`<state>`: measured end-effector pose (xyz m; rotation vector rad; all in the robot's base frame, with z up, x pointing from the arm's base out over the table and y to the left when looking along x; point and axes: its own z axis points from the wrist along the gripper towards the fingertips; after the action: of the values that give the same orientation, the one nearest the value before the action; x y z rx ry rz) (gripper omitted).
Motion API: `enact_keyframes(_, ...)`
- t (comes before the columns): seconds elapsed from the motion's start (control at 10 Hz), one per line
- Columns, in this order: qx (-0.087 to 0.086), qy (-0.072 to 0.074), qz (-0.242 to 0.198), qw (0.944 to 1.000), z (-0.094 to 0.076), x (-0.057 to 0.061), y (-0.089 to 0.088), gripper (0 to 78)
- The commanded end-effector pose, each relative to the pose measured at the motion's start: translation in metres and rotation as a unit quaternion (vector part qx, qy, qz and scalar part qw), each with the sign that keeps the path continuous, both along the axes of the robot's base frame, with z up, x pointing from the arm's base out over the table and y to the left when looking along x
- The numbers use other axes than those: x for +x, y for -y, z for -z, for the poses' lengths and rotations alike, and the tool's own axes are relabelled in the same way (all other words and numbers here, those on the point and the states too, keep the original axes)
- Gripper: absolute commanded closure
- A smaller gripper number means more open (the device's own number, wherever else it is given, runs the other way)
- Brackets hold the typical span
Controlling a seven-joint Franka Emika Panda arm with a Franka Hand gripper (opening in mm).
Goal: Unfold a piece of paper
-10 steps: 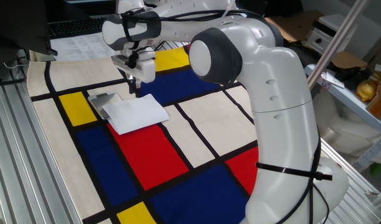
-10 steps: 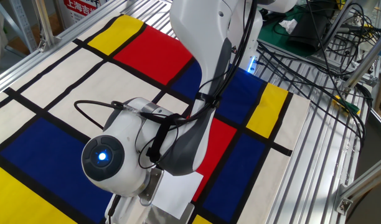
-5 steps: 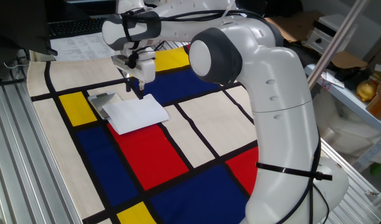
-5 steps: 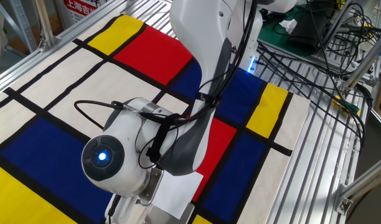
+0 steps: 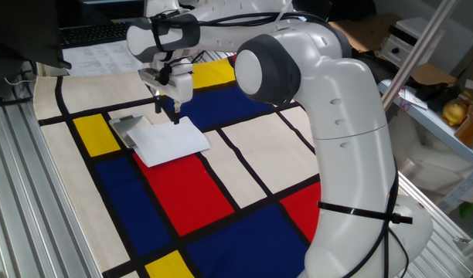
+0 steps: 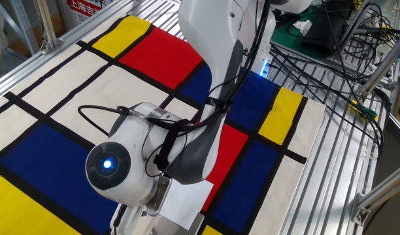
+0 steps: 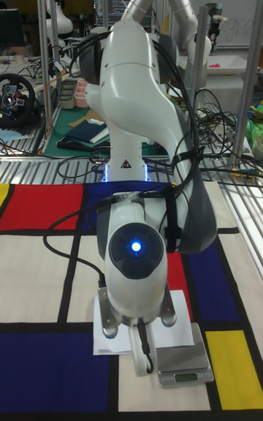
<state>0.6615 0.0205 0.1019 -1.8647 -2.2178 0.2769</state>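
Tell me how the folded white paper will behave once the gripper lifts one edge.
The piece of paper looks thin and lies flat, so it will probably flop and bend rather than lift stiffly. It seems light, so it may slide on the patterned cloth. One end overlaps the grey plate, which might hold it slightly. The gripper stands at its far edge.

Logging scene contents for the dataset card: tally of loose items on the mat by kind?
Folded white piece of paper: 1
Small grey metal plate or scale, partly under the paper: 1
Total: 2
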Motion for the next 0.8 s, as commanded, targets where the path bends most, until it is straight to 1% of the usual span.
enact_keyframes(0.1, -0.001, 0.035, 0.04, 0.9986, 0.037, 0.0068, -0.0031, 0.1)
enact_keyframes(0.4, -0.007, 0.035, 0.049, 0.9982, 0.0368, 0.0072, -0.0031, 0.1)
enact_keyframes(0.5, -0.02, 0.035, 0.055, 0.9977, 0.036, 0.0072, -0.0032, 0.1)
enact_keyframes(0.6, -0.028, 0.034, 0.058, 0.9974, 0.0345, 0.007, -0.0033, 0.1)
enact_keyframes(0.7, -0.029, 0.032, 0.059, 0.9973, 0.0318, 0.0066, -0.0032, 0.1)
enact_keyframes(0.8, -0.03, 0.027, 0.059, 0.9974, 0.0277, 0.0062, -0.003, 0.1)
